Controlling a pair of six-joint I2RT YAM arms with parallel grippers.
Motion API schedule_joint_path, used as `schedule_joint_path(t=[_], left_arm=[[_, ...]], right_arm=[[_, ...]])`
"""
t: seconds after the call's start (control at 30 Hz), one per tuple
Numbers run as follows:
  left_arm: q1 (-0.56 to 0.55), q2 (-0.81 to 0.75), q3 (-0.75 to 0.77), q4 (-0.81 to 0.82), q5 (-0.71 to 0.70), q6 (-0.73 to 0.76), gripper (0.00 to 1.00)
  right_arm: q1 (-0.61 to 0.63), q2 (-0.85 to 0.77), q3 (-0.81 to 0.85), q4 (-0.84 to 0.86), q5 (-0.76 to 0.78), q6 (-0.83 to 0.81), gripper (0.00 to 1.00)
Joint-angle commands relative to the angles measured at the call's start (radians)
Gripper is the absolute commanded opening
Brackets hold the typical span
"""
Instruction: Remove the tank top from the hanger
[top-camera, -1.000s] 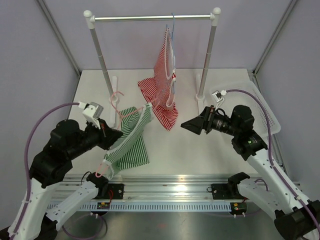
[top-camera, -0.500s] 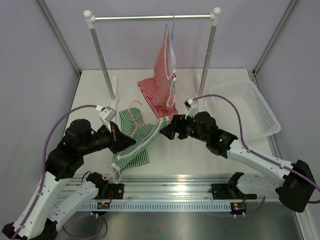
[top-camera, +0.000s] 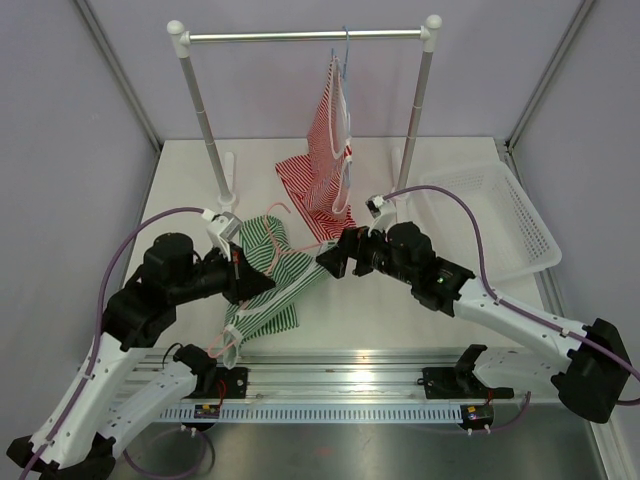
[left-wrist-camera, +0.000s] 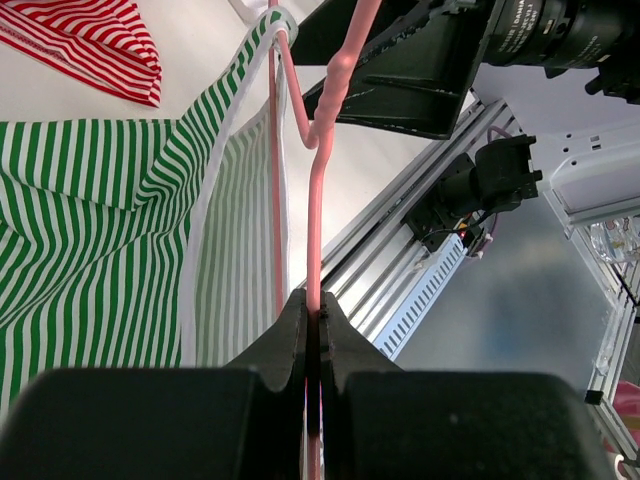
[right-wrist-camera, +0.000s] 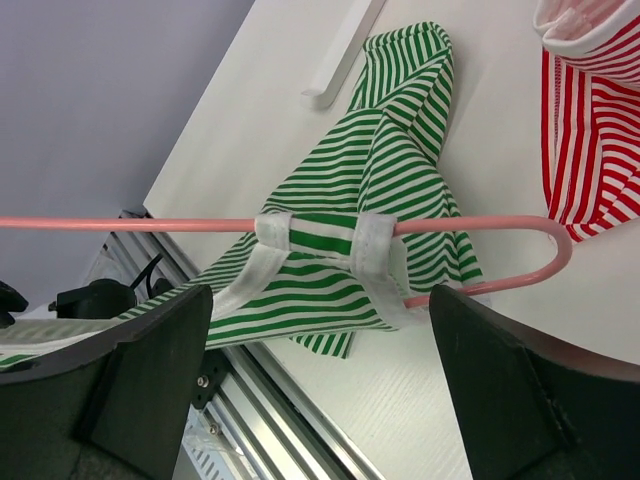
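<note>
A green-and-white striped tank top (top-camera: 268, 290) hangs on a pink hanger (top-camera: 275, 210), low over the table. My left gripper (top-camera: 252, 282) is shut on the hanger's wire (left-wrist-camera: 315, 200), with the cloth (left-wrist-camera: 90, 200) draped to its right. My right gripper (top-camera: 328, 258) is open at the hanger's far end. In the right wrist view its jaws (right-wrist-camera: 320, 330) stand wide on either side of the white-edged strap (right-wrist-camera: 325, 240), which is looped over the pink bar (right-wrist-camera: 150, 223). They are just below the strap and not touching it.
A red-striped top (top-camera: 335, 120) hangs from the rail (top-camera: 305, 36) of the clothes rack and trails onto the table just behind my right gripper. A white basket (top-camera: 520, 230) sits at the right. The aluminium rail (top-camera: 350, 385) runs along the near edge.
My right arm has swung in from the right and now has its open jaws at the strap end of the hanger. My left arm has shifted the hanger slightly right.
</note>
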Motion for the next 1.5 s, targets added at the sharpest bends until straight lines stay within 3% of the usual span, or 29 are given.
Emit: schedule_joint_path(t=[0.0, 0.13, 0.17, 0.27, 0.37, 0.47, 0.6, 0.63, 0.67, 0.8, 0.97, 1.17, 1.33, 1.47], left_arm=[[-0.001, 0.0, -0.001, 0.08, 0.025, 0.0, 0.0], [-0.001, 0.008, 0.002, 0.092, 0.056, -0.005, 0.0], [-0.001, 0.006, 0.002, 0.094, 0.058, -0.005, 0.0], [-0.001, 0.003, 0.008, 0.089, 0.061, -0.002, 0.0], [-0.001, -0.001, 0.01, 0.088, 0.058, 0.0, 0.0], [-0.001, 0.0, 0.011, 0.083, 0.056, 0.001, 0.0], [-0.001, 0.0, 0.016, 0.077, 0.044, 0.007, 0.0], [-0.001, 0.002, 0.019, 0.073, 0.026, 0.013, 0.0], [-0.001, 0.003, 0.022, 0.056, 0.01, 0.02, 0.0], [-0.001, 0.02, 0.055, -0.007, -0.077, 0.047, 0.0], [-0.001, 0.003, 0.077, -0.038, -0.057, 0.079, 0.0], [-0.001, -0.027, 0.075, 0.002, 0.028, 0.07, 0.0], [-0.001, -0.029, 0.065, 0.074, 0.162, 0.064, 0.0], [-0.001, -0.024, 0.103, 0.161, 0.121, 0.027, 0.0]], right_arm=[[0.01, 0.002, 0.06, 0.037, 0.035, -0.034, 0.96], [0.01, 0.025, 0.074, 0.042, 0.058, -0.036, 0.84], [0.01, 0.028, 0.079, 0.04, 0.058, -0.037, 0.75], [0.01, 0.033, 0.091, 0.03, 0.105, -0.046, 0.61], [0.012, 0.038, 0.096, 0.022, 0.119, -0.054, 0.6], [0.01, 0.042, 0.097, 0.02, 0.121, -0.059, 0.48], [0.012, 0.039, 0.09, 0.013, 0.142, -0.072, 0.18], [0.01, 0.031, 0.088, 0.002, 0.148, -0.072, 0.02], [0.01, 0.027, 0.086, -0.006, 0.159, -0.075, 0.0], [0.009, -0.016, 0.074, -0.08, 0.289, -0.111, 0.0], [-0.057, -0.036, 0.097, -0.226, 0.429, -0.151, 0.0], [-0.252, -0.027, 0.091, -0.267, 0.322, -0.123, 0.0], [-0.254, 0.004, 0.12, -0.265, 0.222, -0.135, 0.0], [-0.254, -0.045, 0.126, -0.263, 0.136, -0.141, 0.0]])
